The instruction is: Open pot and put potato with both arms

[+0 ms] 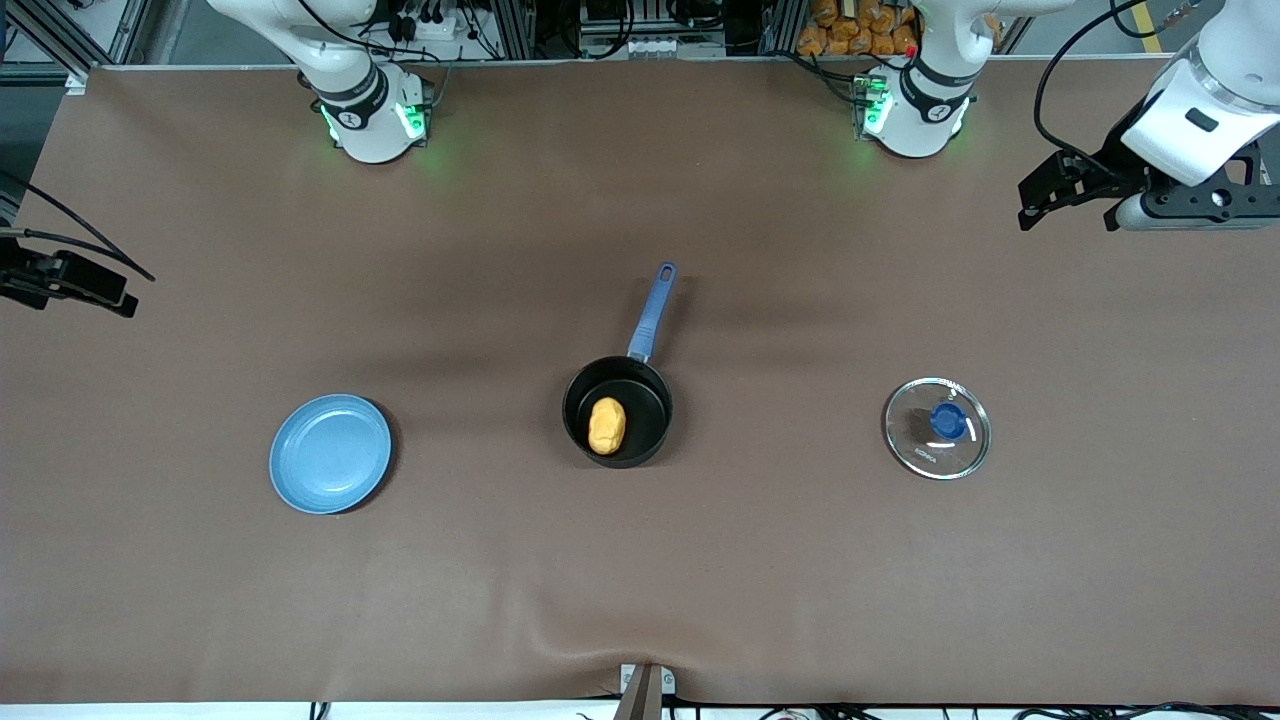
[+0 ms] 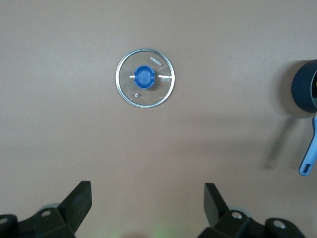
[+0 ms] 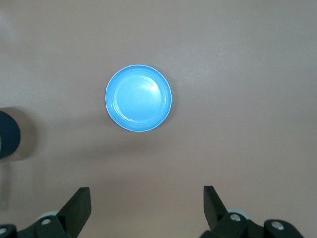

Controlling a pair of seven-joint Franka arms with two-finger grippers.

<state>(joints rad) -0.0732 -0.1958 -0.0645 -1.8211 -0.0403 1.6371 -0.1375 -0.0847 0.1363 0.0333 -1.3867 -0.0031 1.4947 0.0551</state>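
- The potato (image 1: 606, 425) lies inside the uncovered pot (image 1: 640, 432), mid-table; its glass lid (image 1: 937, 427) rests well apart, toward the left arm's end.
- The task looks finished.
- An empty blue plate (image 1: 330, 453) sits toward the right arm's end.
- The left gripper (image 2: 147, 202) and right gripper (image 3: 147, 203) hang released, high near the table's ends, leaving open room around the pot.

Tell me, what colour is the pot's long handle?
Blue. The pot has a blue handle, seen best in the front view.

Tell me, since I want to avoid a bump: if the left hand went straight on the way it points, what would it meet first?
Probably bare table: the open left hand points down beside the glass lid, not squarely at it.
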